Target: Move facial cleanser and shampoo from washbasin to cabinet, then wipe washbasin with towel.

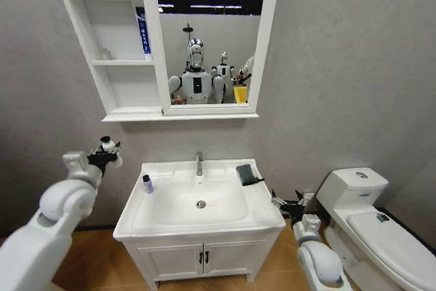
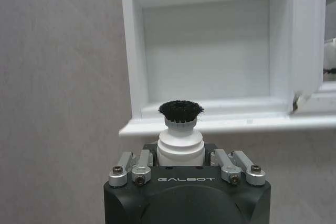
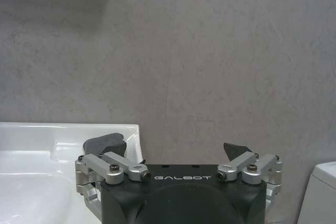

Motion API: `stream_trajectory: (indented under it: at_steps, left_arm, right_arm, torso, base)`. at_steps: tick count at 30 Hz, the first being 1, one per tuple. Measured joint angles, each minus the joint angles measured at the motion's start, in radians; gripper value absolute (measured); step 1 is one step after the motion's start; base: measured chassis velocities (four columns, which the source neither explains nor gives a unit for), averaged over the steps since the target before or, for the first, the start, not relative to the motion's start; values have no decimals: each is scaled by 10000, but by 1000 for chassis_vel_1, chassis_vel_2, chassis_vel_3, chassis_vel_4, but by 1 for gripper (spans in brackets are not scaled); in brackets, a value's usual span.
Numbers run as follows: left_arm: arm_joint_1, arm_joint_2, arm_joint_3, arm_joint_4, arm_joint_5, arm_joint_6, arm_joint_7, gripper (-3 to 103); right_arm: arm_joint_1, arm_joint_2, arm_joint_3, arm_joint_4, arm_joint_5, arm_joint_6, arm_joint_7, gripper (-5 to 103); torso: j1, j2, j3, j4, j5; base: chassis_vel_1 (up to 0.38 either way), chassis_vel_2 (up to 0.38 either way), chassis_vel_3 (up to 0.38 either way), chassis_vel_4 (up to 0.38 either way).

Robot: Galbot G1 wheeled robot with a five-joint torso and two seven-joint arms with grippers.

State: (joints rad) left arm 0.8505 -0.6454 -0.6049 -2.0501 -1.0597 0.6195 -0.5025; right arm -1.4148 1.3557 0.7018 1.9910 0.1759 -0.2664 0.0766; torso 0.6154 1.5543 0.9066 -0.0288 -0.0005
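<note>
The left pincer (image 1: 107,149) was clamped on a white brush-topped bottle (image 2: 180,129), likely the facial cleanser, held left of the washbasin (image 1: 163,219) and just below the cabinet (image 1: 112,52); this looked like the carrying step of 1 item. A small dark-capped bottle (image 1: 148,183), probably the shampoo, stood on the basin's left rim, the towel (image 1: 248,174) on its right rear corner. The right pincer (image 1: 286,204) waited apart beside the basin. Next called for lifting into the lowest shelf (image 2: 210,100).
</note>
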Motion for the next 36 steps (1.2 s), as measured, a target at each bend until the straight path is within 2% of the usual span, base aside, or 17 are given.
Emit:
stream_trajectory:
  at_steps: [2, 3, 5, 6, 8, 9, 10, 12, 14, 17, 19, 21, 24, 30, 36]
  left_arm:
    - [-1233, 425, 580, 301, -805, 167, -52, 42]
    - [-1233, 425, 580, 301, -805, 167, -52, 42]
    - [-2880, 805, 1640, 995, -1502, 211, -36, 42]
    - [-2880, 805, 1640, 995, -1502, 211, -36, 42]
    - [-4394, 861, 2574, 1790, -1802, 234, 35, 42]
    - [-5241, 780, 3110, 2368, -1832, 247, 137, 42]
    - [-5241, 780, 3110, 2368, -1832, 247, 137, 42]
    - [-6458, 501, 4114, 3380, -1835, 287, 277, 42]
    - [-6699, 431, 4340, 3615, -1818, 289, 318, 42]
    - [-7955, 77, 5594, 4807, -1242, 170, 895, 42]
    - [-8162, 2, 5741, 5013, -1076, 121, 1011, 42]
    - [-8946, -376, 6139, 5815, -627, -39, 1509, 42]
    - [-9411, -736, 6268, 6477, -417, -53, 1670, 42]
    - [-9797, -1180, 6407, 7396, -139, -52, 1855, 42]
    - [-9852, -1462, 6504, 7745, -40, 30, 1868, 42]
  right_arm:
    - [0, -7, 38, 5, 33, -46, 26, 100]
    - [0, -7, 38, 5, 33, -46, 26, 100]
    - [10, 18, 83, -80, 16, -2, 42, 100]
    - [10, 18, 83, -80, 16, -2, 42, 100]
    - [5, 35, 130, -119, 13, 21, 40, 100]
    - [-2, 35, 152, -123, 13, 23, 39, 100]
    - [-2, 35, 152, -123, 13, 23, 39, 100]
    - [-4, 32, 186, -122, 14, 63, 32, 100]
    - [-11, 32, 193, -129, 14, 89, 34, 100]
    - [-126, 58, 217, -142, -9, 260, 11, 100]
    - [-156, 64, 229, -142, -16, 292, 3, 100]
    - [-406, 83, 272, -73, -129, 460, -157, 100]
    - [-621, 96, 275, -27, -210, 573, -259, 100]
    - [-740, 160, 264, 2, -256, 669, -286, 100]
    - [-722, 145, 280, 86, -238, 675, -285, 100]
  torso:
    - [-1, 0, -1, 0, 7]
    - [-1, 0, -1, 0, 7]
    - [0, 0, 0, 0, 3]
    - [0, 0, 0, 0, 3]
    - [0, 0, 0, 1, 4]
    - [0, 0, 0, 0, 7]
    - [0, 0, 0, 0, 7]
    - [0, 0, 0, -4, 5]
    - [0, 0, 1, -2, 3]
    - [2, -1, 1, 0, 4]
    - [2, -1, 2, 1, 3]
    - [1, -1, 0, 0, 7]
    - [0, 0, -1, -2, 6]
    - [1, -1, 0, 2, 3]
    - [0, 0, 0, 2, 4]
  base:
    - [0, 0, 0, 0]
    - [0, 0, 0, 0]
    - [0, 0, 0, 0]
    - [0, 0, 0, 0]
    - [0, 0, 0, 0]
    - [0, 0, 0, 0]
    - [0, 0, 0, 0]
    - [0, 0, 0, 0]
    - [0, 0, 0, 0]
    - [0, 0, 0, 0]
    - [0, 0, 0, 0]
    - [0, 0, 0, 0]
    - [0, 0, 0, 0]
    - [0, 0, 0, 0]
    - [0, 0, 0, 0]
